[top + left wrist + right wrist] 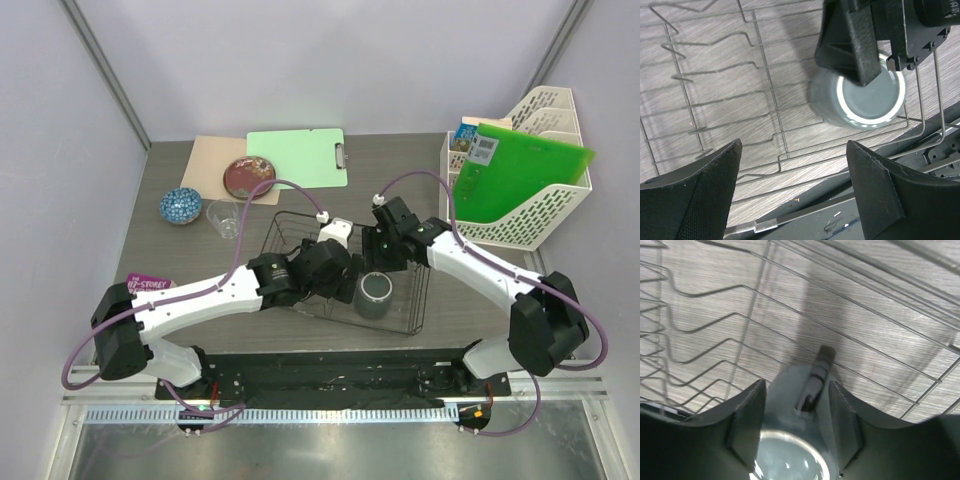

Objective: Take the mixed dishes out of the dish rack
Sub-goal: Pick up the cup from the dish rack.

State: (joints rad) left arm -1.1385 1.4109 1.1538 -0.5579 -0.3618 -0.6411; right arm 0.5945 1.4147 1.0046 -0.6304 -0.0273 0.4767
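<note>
Overhead, the dish rack [292, 232] sits in the middle of the counter [190, 255]. The grey mug [375, 296] stands upside down near its right end and is the only dish seen in it. The red plate [249, 177], blue bowl [181, 206] and glass cup [222, 217] stand on the counter to the far left; a large glass bowl cannot be made out. Both hands hang over the rack, the left hand [335, 268] just left of the mug and the right hand [385, 250] just beyond it.

From the left wrist, that hand's fingers are spread wide with only wire and counter between them, so it is open and empty. The mug stands ahead, with a finger of the right hand across the edge of its upturned base.

From the right wrist, the fingers straddle the mug on its handle side; whether they press on it cannot be told.

A loose or off-centre pinch there could let the mug twist or slip in a lift. Its rim or a fingertip might also snag on the wire. The hands are near each other and could bump.
</note>
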